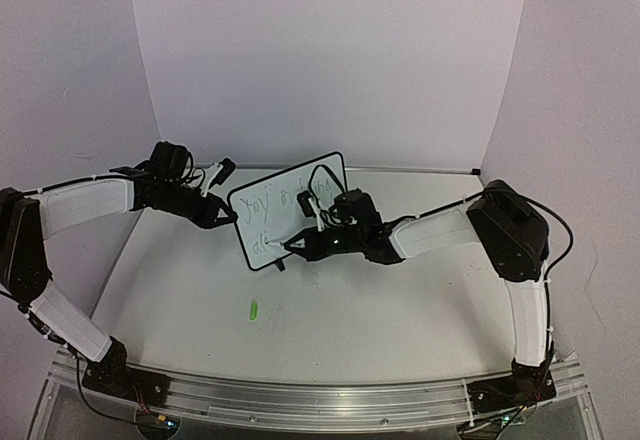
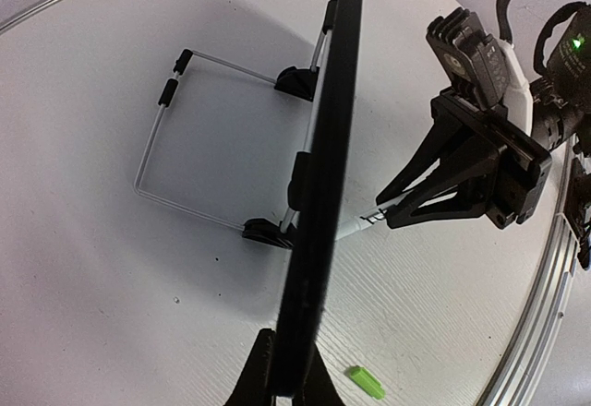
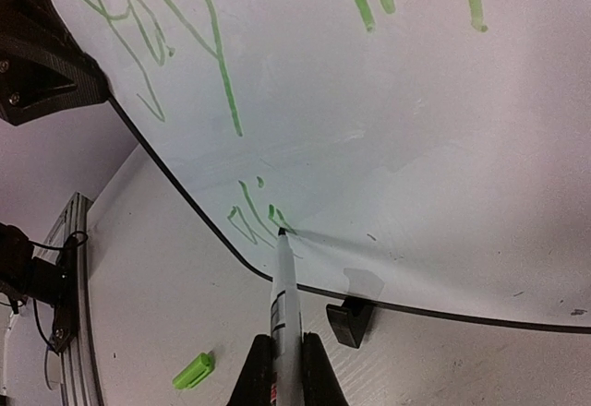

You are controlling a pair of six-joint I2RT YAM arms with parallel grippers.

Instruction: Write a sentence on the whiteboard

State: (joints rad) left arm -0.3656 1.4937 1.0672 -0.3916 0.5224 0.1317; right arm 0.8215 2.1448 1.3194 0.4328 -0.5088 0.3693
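Observation:
The whiteboard [image 1: 290, 190] stands tilted at the table's middle on black feet [image 3: 349, 321]. The sentence [image 1: 283, 200] is a thin green scrawl in two lines; the lower line [image 3: 251, 217] is short. My left gripper [image 1: 226, 214] is shut on the board's left edge, seen edge-on in the left wrist view [image 2: 323, 175] between my fingers [image 2: 254, 369]. My right gripper [image 3: 284, 346] is shut on a white marker [image 3: 283, 286]. The marker's tip touches the board's lower left, at the end of the lower line.
A green marker cap [image 1: 254, 310] lies on the table in front of the board, also in the right wrist view [image 3: 193, 370]. A wire stand [image 2: 157, 138] props the board from behind. White walls close in the back and sides.

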